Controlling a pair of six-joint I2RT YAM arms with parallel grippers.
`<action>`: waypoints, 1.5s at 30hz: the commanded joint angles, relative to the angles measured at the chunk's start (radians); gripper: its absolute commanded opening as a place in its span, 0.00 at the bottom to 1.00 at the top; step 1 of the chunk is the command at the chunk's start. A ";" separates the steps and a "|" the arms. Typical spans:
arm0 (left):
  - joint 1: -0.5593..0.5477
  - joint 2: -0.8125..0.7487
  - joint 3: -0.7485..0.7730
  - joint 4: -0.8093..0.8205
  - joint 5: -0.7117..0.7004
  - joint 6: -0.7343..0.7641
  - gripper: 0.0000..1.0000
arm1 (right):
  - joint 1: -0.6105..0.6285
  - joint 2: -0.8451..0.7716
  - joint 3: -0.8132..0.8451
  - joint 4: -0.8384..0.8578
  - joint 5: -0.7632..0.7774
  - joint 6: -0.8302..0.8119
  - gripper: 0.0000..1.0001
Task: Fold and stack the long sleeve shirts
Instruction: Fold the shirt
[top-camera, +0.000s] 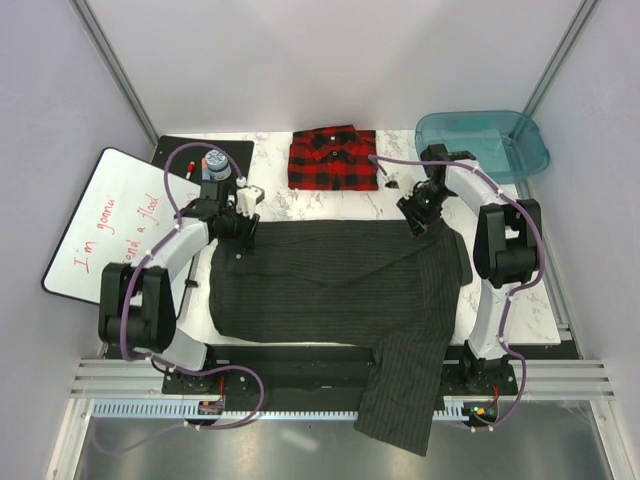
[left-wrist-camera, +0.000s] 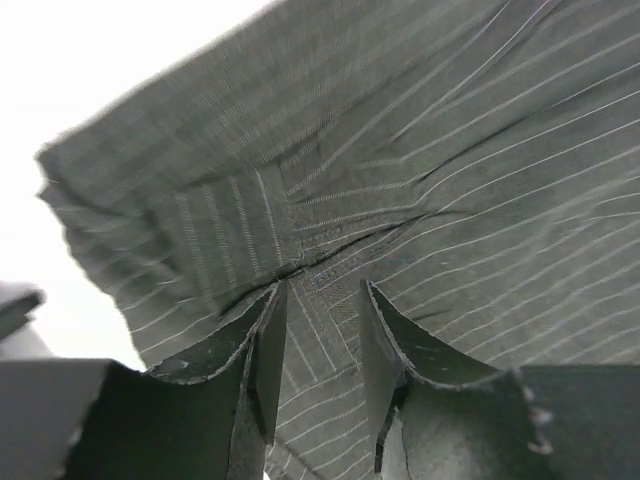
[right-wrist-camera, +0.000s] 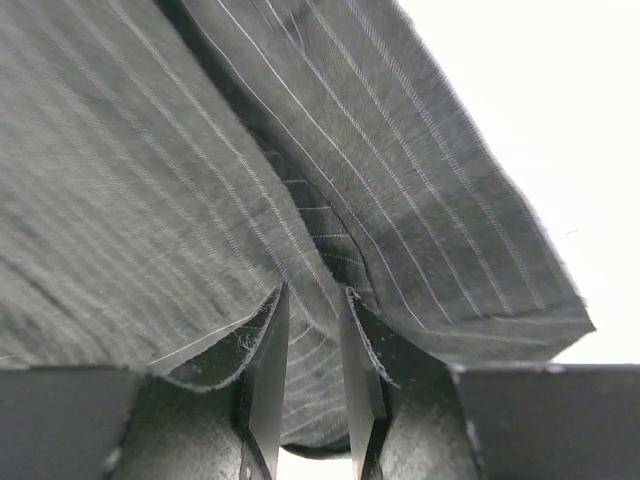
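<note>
- The whiteboard (top-camera: 105, 235) on the left has red writing: "I'm gonna" on top, and lower down words that end in "a flood"; an arm hides part of it
- I cannot read any label on the shirts
- The dark striped shirt (top-camera: 320, 285) lies spread out in the middle of the surface (top-camera: 300, 205), and one sleeve (top-camera: 400, 400) hangs over the near edge on the right
- The plaid shirt (top-camera: 333, 158), red and black, is folded small at the far side, apart from the dark one
- A teal tub (top-camera: 500, 150) sits at the far right
- The left gripper (top-camera: 243, 232) is at the far left corner of the dark striped shirt, and the right gripper (top-camera: 420, 222) is at its far right corner
- Only the top view shows the writing, the plaid shirt and the tub
- The left wrist view shows its fingers (left-wrist-camera: 262, 340) apart with a wide gap, pinching nothing; striped cloth with a seam lies just past the tips
- The right wrist view shows its fingers (right-wrist-camera: 268, 370) a little apart; a fold of cloth shows in the thin gap, not squeezed
</note>
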 joint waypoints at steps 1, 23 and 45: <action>0.003 0.146 0.023 -0.067 -0.045 0.033 0.41 | 0.004 0.021 -0.111 0.099 0.134 0.017 0.33; 0.013 0.191 0.370 -0.254 0.277 0.187 0.53 | -0.028 -0.092 0.118 -0.031 0.033 -0.150 0.63; 0.018 -0.351 -0.203 -0.351 0.288 0.413 0.57 | 0.735 -0.734 -0.965 0.179 0.257 -0.180 0.64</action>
